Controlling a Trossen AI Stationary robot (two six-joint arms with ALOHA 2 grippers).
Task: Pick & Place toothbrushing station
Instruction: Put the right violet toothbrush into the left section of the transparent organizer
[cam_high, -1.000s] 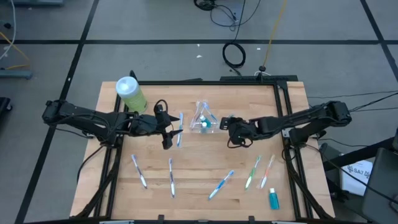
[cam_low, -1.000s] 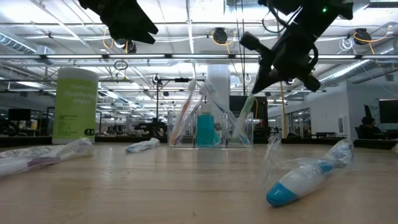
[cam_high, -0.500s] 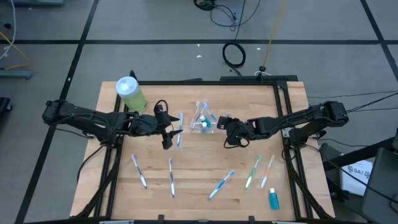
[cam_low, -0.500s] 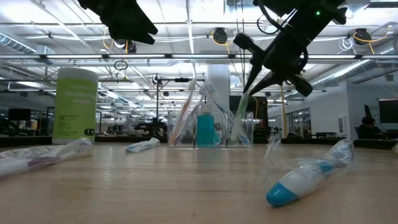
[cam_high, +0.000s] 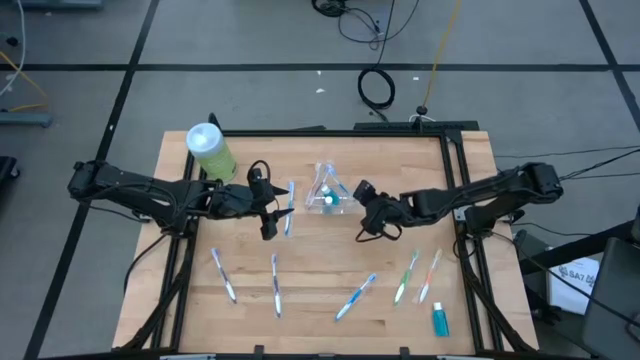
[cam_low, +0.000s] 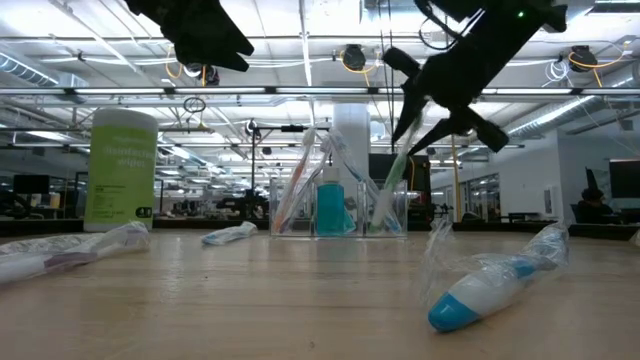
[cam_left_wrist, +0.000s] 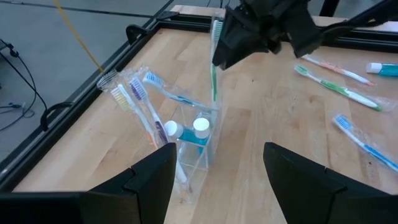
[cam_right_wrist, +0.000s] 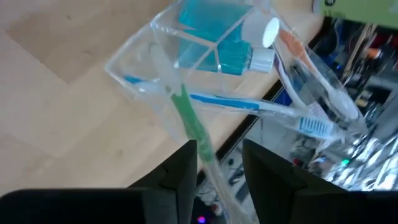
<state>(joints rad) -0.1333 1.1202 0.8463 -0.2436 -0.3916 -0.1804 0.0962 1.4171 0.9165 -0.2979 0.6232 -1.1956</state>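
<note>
Hovering just right of the clear cup, the right gripper shows its two dark fingers parted, and we see a green brush running between them without being pinched; its lower end stands in the cup. We note the cup is hard, transparent and straight-walled, holding two teal tubes with white caps and several thin brushes in crinkled clear wrap that lean outward. The left gripper waits on the cup's other side with its blunt fingers spread, grasping nothing, and a wrapped blue brush lies on the table below it. On the pale wood-plank table nearer the front edge we count more slim brushes lying flat and apart, blue, green and pink among them, plus a third teal tube. A green cylindrical canister stands at the far left corner.
</note>
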